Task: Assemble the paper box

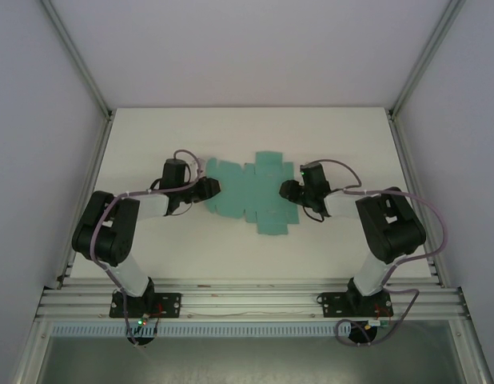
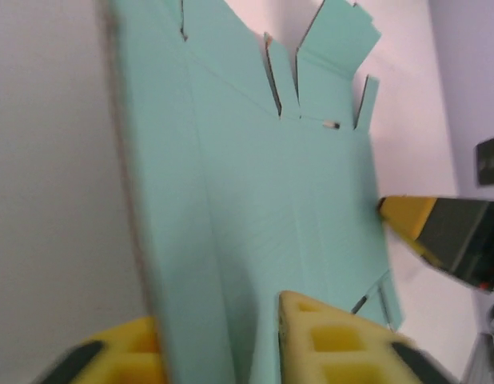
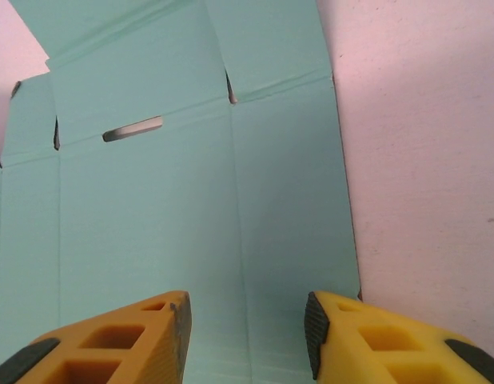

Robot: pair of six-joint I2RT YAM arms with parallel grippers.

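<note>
The paper box is a flat teal-green die-cut sheet lying mid-table between the two arms. My left gripper is at the sheet's left edge. In the left wrist view the sheet runs between the yellow fingers, its left panel tilted up, and the left gripper is closing on it. My right gripper is at the sheet's right edge. In the right wrist view the right gripper stands open just above the sheet's right panel, nothing pinched. One right finger touches the far edge.
The white table is bare around the sheet. Aluminium frame posts and grey walls close in both sides. A slot and several flaps lie along the sheet's far side.
</note>
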